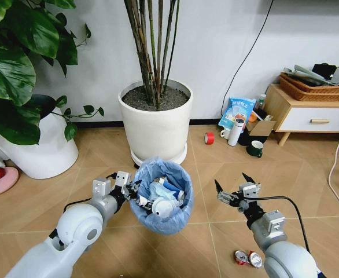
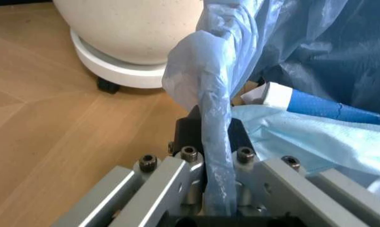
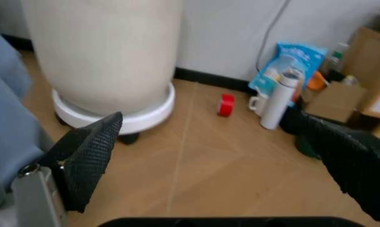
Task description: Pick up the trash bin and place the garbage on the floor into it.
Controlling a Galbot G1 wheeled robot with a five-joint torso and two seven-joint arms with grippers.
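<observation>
Trash bin [image 1: 161, 197], small and round with a crinkled light-blue plastic bag over its rim, is sitting at the lower centre of the head view, in front of a large white plant pot [image 1: 156, 124]. Crumpled white paper and blue-white packaging, the garbage [image 1: 161, 200], are lying inside it. Left pincer [image 1: 132, 189] is gripping the bin's left rim; in the left wrist view its fingers [image 2: 188, 137] are pinching a twisted fold of the blue bag between them. Right pincer [image 1: 229, 186] is hovering right of the bin, apart from it, its black fingers [image 3: 89, 156] spread wide with nothing between them. Crushed red-white cans [image 1: 248, 258] are lying on the wooden floor [image 1: 308, 185] at the lower right. Farther back, a red tape roll [image 1: 209, 138] and an upright white bottle [image 1: 235, 131] are standing near a low wooden cabinet [image 1: 311, 113].
</observation>
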